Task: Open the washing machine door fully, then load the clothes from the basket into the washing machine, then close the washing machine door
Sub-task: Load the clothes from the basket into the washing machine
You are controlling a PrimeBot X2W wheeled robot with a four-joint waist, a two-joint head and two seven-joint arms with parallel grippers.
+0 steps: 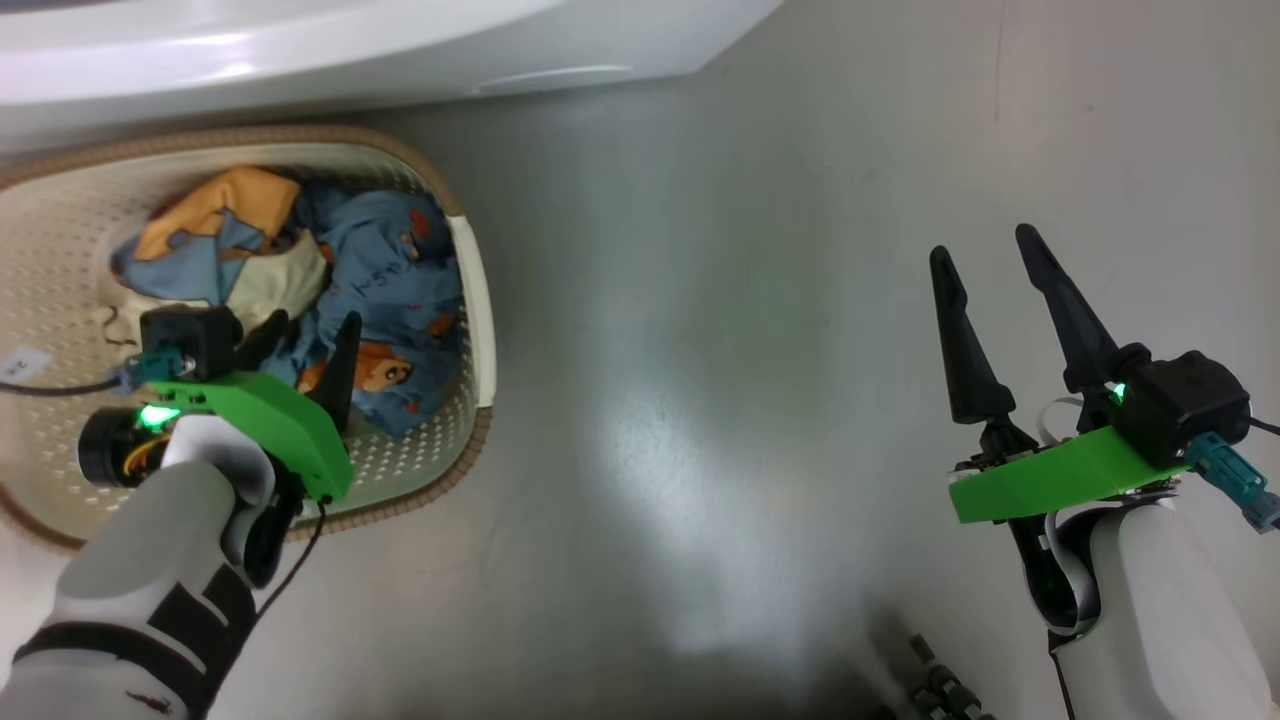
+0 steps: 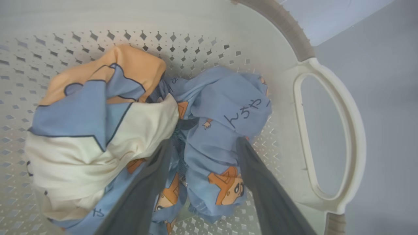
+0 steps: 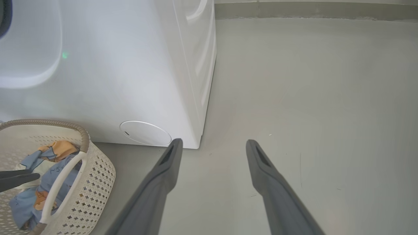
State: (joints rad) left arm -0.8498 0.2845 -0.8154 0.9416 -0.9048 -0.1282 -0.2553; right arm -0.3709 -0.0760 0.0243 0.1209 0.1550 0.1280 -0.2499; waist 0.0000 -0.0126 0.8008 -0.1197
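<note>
With both arms lowered toward the floor (image 1: 700,350), the left gripper (image 1: 315,325) (image 2: 204,143) sits inside the basket (image 1: 60,230) (image 2: 196,32) (image 3: 94,182), on its right half. Its fingers are spread wide and released. They straddle a bunch of blue fabric, one finger on each side, with the tips still above the clothes (image 1: 390,280) (image 2: 222,111) (image 3: 29,199). Nothing is clamped between them.

The right gripper (image 1: 983,248) (image 3: 213,142) hangs over bare floor, well to the right of the basket. Its fingers are likewise spread and hold nothing.

The clothes lie in a loose heap in the basket:
- a blue piece printed with orange figures, next to the right wall and the white handle (image 2: 356,140);
- a cream, orange and blue piece just left of it.


The washer (image 1: 300,50) (image 3: 114,81) stands directly beyond the basket, its white front close to the far rim. A round cover (image 3: 145,133) sits low on that front, right of the basket.
</note>
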